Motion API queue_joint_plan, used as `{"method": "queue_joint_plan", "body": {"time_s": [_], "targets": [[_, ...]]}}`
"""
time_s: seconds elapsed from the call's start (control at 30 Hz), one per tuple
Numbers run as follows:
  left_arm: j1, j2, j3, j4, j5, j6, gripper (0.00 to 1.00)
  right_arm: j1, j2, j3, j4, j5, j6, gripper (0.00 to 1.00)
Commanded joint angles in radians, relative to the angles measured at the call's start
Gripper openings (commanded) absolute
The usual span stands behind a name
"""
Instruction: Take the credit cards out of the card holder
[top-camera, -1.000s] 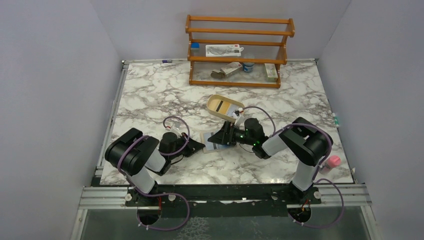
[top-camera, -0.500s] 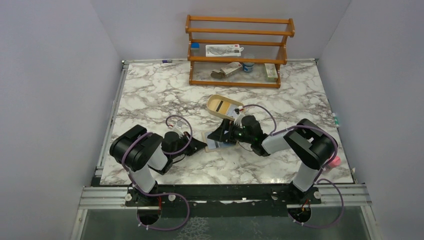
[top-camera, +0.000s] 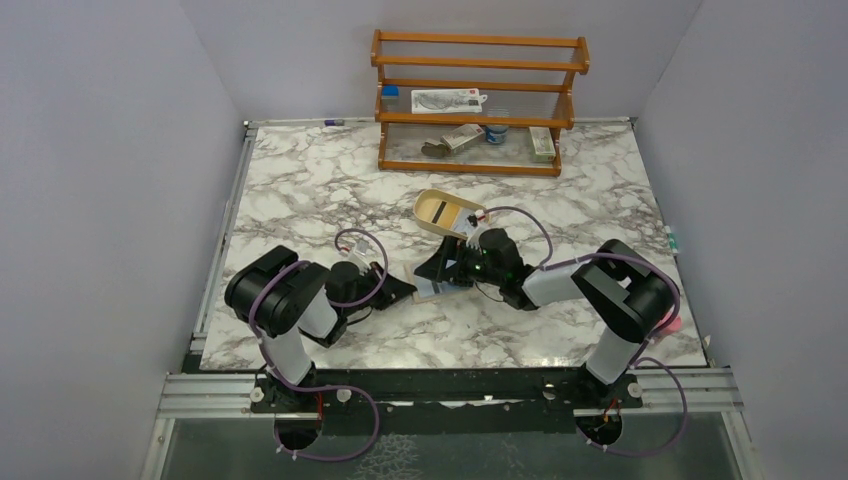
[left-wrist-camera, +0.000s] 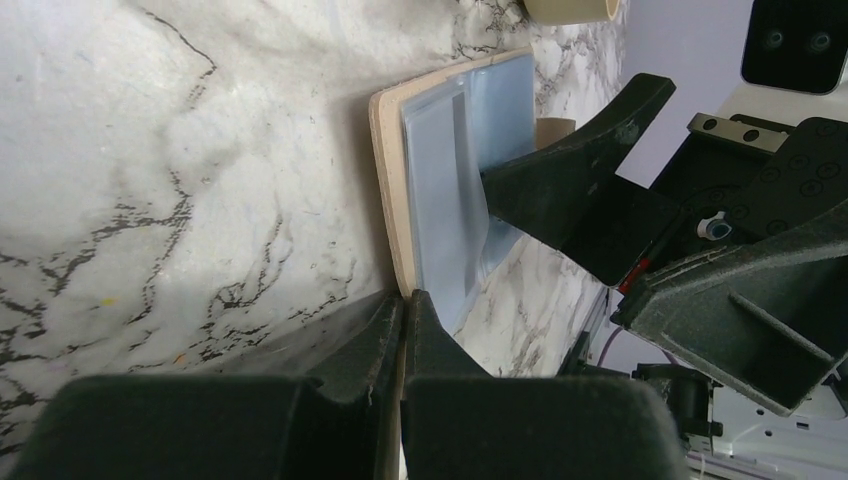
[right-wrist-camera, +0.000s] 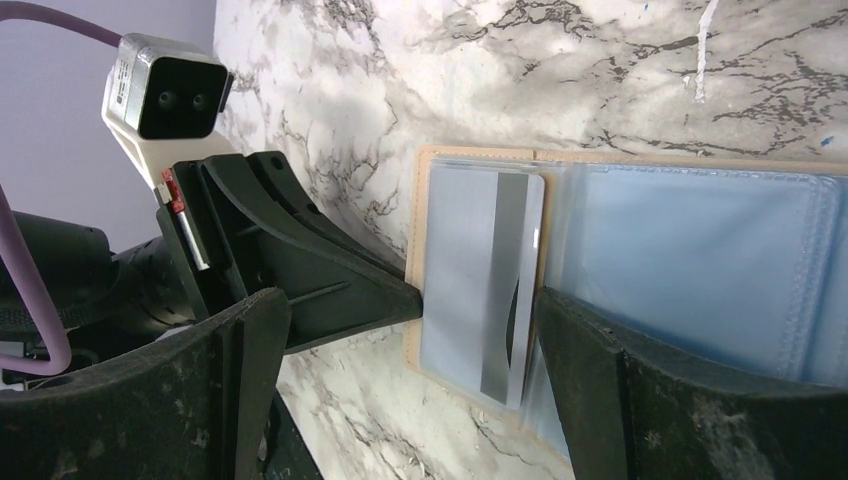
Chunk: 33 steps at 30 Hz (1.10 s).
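Observation:
The card holder (top-camera: 430, 288) lies open on the marble, tan rim out and light blue clear sleeves up (right-wrist-camera: 690, 250). A whitish-grey credit card with a dark band (right-wrist-camera: 470, 270) sits in its end sleeve. My left gripper (top-camera: 408, 291) is shut on the holder's tan edge (left-wrist-camera: 388, 190), fingers (left-wrist-camera: 365, 340) pressed together. My right gripper (top-camera: 442, 275) is open and low over the holder. One of its fingers (right-wrist-camera: 590, 370) is at the card's inner edge, the other (right-wrist-camera: 240, 380) beyond the holder's end. The yellow-orange card lies in the tan tray.
An oval tan tray (top-camera: 447, 212) sits just behind the right gripper, with the yellow-orange card with a dark mark in it. A wooden shelf rack (top-camera: 478, 100) with small items stands at the back. A pink object (top-camera: 668, 322) lies at the right edge.
My right gripper has moved a little toward the back over the holder's card end. My left arm has shifted slightly right, still gripping the holder's edge.

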<state>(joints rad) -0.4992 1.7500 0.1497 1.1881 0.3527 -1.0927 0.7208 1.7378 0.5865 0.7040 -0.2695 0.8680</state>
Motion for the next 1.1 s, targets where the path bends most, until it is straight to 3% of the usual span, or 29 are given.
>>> {"method": "queue_joint_plan", "body": {"time_s": [0.0,0.63,1.07], "targets": [[-0.019,0.065,-0.008,-0.164,0.024,0.070,0.00,-0.005,0.065,-0.025,-0.230,0.125,-0.086,1.00],[-0.027,0.078,0.001,-0.156,0.023,0.081,0.00,0.050,0.144,-0.095,0.199,-0.196,-0.020,0.98],[-0.027,0.079,0.015,-0.156,0.014,0.087,0.00,0.051,0.118,-0.074,0.279,-0.385,-0.019,0.98]]}}
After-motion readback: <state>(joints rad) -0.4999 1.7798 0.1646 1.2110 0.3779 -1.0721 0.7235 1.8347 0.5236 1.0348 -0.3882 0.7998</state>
